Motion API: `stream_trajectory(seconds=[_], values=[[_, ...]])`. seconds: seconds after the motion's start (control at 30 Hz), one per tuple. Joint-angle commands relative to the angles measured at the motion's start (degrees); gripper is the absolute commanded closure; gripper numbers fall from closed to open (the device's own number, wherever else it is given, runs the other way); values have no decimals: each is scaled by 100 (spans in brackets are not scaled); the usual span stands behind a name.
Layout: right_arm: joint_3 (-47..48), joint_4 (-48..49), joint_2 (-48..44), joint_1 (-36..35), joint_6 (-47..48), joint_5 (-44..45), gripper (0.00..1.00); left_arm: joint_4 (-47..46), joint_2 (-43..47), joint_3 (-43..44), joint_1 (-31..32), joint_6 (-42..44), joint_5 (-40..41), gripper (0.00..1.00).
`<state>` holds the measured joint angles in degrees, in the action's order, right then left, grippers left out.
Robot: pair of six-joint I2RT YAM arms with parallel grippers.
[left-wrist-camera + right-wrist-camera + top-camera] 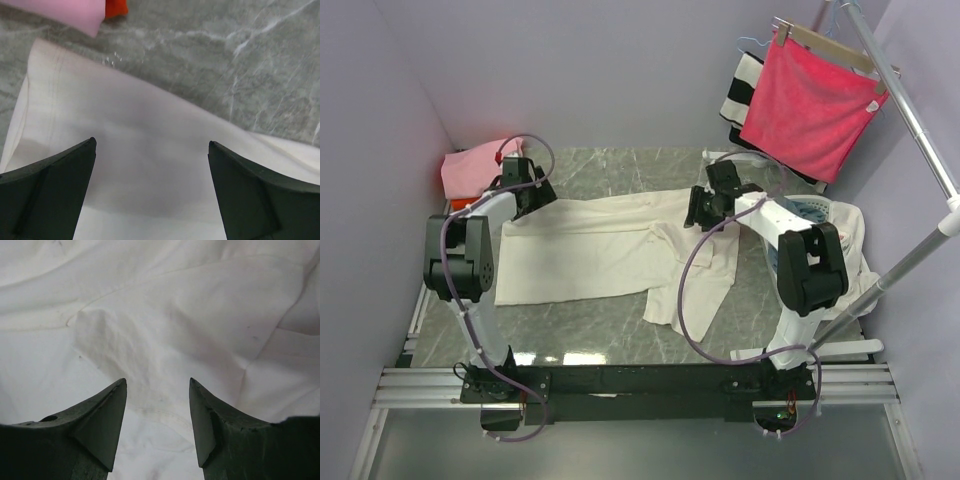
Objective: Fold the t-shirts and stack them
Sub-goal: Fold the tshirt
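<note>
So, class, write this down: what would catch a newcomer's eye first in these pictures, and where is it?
First comes the bright red cloth, hanging at the far right above the table level. Next is the big cream t-shirt, sprawled across the middle of the marble table. An open claw is poised over each end of it, the left claw at its left end and the right claw at its right.

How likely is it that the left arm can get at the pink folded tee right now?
Probably yes. The left pincer hangs open over the cream tee, close to its edge. The pink tee lies just beyond, near the far left corner of the table. Nothing visible sits between them.
</note>
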<state>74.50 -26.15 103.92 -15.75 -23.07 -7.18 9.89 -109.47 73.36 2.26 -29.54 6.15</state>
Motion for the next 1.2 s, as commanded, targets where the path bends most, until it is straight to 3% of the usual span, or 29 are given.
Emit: stream_trajectory(seconds=[0.0,0.33,0.7,0.8,0.93,1.03,1.17], values=[[-128,67,137,-183,40,-170,40,-339,-311,432,-50,-78,96,1],[-875,102,269,-201,4,-249,39,-119,-1190,1294,-217,36,27,1],[-1649,277,314,-236,39,103,39,-303,-1551,2042,-499,256,44,1],[-1632,417,-90,-350,179,173,39,-653,-1069,1665,-481,203,-105,1],[-1614,717,-1142,-359,276,-2,37,-945,255,997,-323,194,26,1],[-1412,445,-1723,-359,321,-91,35,-446,1073,584,-270,-59,141,1],[-1587,23,-2340,-385,119,-91,35,56,2252,-888,46,-359,395,1]])
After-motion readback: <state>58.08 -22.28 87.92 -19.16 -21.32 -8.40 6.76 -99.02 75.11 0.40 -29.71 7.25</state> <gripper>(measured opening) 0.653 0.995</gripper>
